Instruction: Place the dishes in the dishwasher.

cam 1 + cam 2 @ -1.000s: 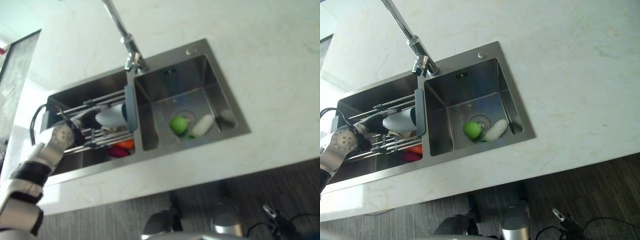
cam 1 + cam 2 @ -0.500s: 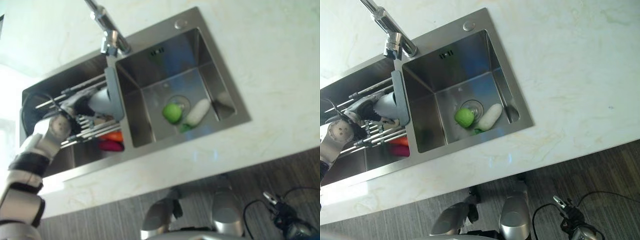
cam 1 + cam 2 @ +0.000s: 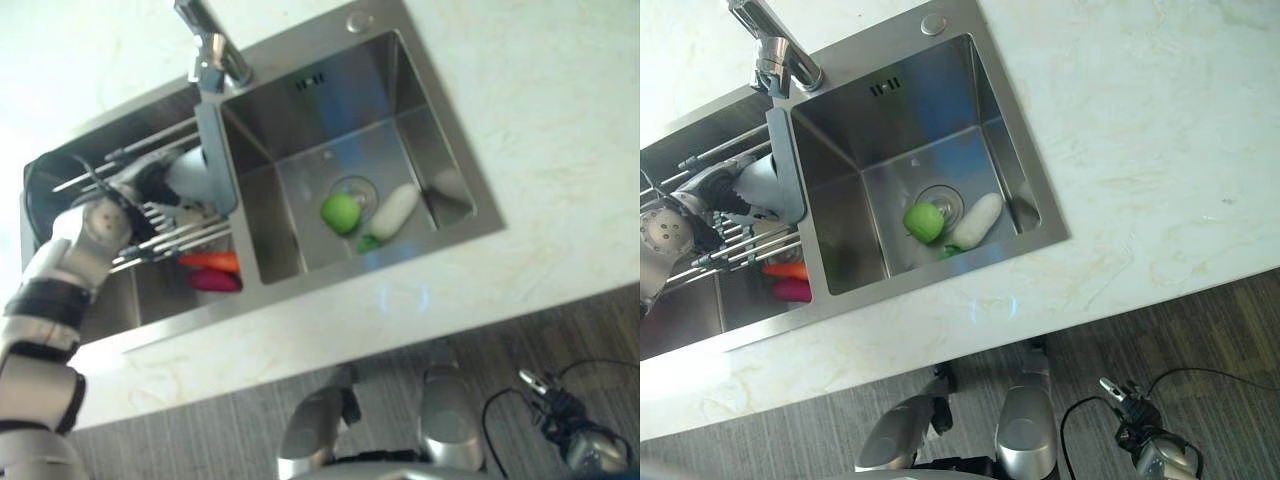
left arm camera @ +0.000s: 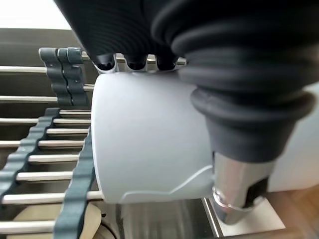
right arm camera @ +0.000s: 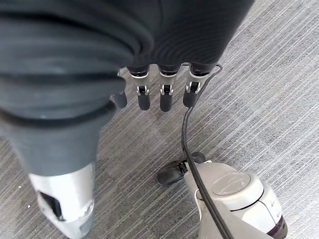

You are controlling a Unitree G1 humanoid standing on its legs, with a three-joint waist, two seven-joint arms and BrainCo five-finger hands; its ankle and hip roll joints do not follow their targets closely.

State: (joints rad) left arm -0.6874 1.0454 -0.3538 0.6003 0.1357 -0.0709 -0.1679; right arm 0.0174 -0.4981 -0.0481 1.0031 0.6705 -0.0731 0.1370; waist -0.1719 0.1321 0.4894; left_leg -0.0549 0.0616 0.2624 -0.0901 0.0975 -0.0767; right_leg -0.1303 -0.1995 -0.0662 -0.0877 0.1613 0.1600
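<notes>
A white cup [image 4: 149,144] lies on its side on the metal rod rack [image 3: 150,245] over the left sink basin, against the rack's grey end bar [image 3: 215,150]. My left hand [image 3: 145,188] is shut on the cup, fingers over its far side and thumb [image 4: 239,189] on the near side. The cup [image 3: 760,182] also shows beside the divider between the basins. My right hand [image 5: 166,97] hangs low over the grey floor, fingers relaxed and holding nothing.
The right basin [image 3: 330,110] holds a green apple [image 3: 340,212] and a white oblong thing [image 3: 392,210] by the drain. An orange carrot [image 3: 210,261] and a dark pink vegetable [image 3: 212,282] lie under the rack. The faucet [image 3: 210,45] rises behind the divider. Pale countertop [image 3: 540,120] surrounds the sink.
The camera has moved, so the whole sink shifts up and left in the picture. My left hand stays on the white cup at the rack.
</notes>
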